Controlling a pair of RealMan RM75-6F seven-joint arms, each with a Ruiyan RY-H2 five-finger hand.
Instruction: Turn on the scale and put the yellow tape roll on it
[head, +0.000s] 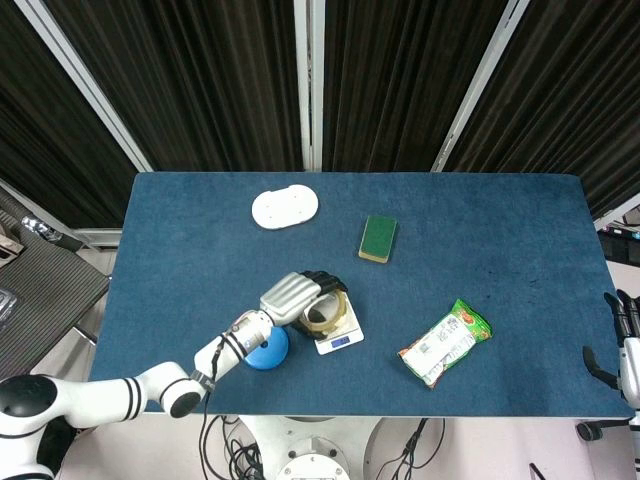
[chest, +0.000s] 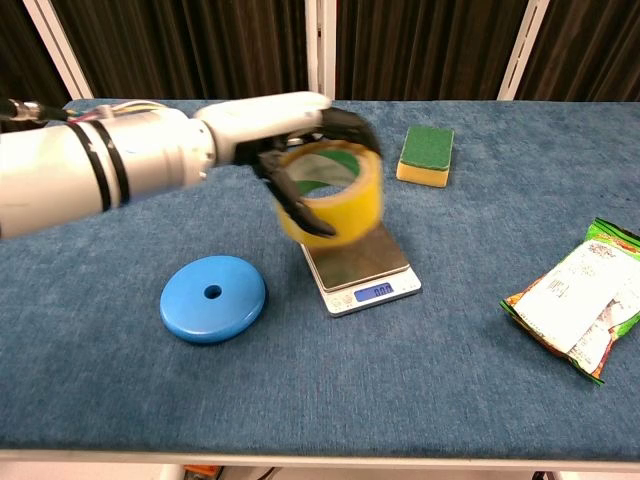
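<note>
Left hand (chest: 290, 135) grips glossy yellow tape roll (chest: 330, 195) over flat steel-topped scale (chest: 360, 265)

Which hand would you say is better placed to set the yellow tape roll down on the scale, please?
The left hand. It already holds the yellow tape roll raised over the scale, whose display is lit. The right hand is off the table's far right edge.

Lab: black curtains (head: 200, 80), blue-clothed table (head: 500, 230), loose cables (head: 230, 445).
</note>
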